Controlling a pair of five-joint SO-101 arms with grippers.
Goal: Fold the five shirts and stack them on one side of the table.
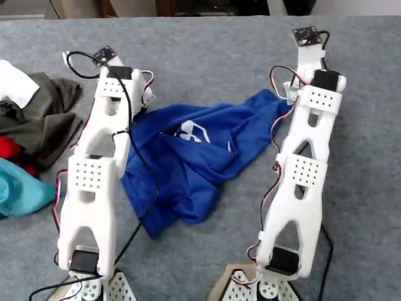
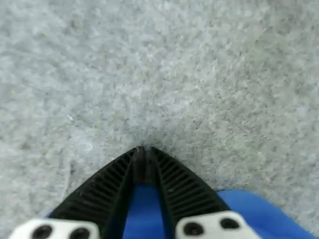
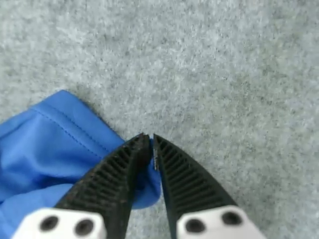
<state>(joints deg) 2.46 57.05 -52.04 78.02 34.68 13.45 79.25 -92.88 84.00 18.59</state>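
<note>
Nearest, both arm bases sit at the near edge of the grey worktop, with the left arm and right arm stretched away side by side. Between them lies the blue shirt, crumpled, pale print up, one lobe bunched close to the bases, the rest spread toward the far side. Outside the left arm, a heap at the worktop's edge: teal shirt nearest, then red shirt, olive shirt, white shirt farthest, all overlapping. Farther out, the left gripper has its fingers pressed together, blue cloth showing between them, tips just over bare worktop. The right gripper has its fingers all but together, nipping the blue shirt's stitched edge
</note>
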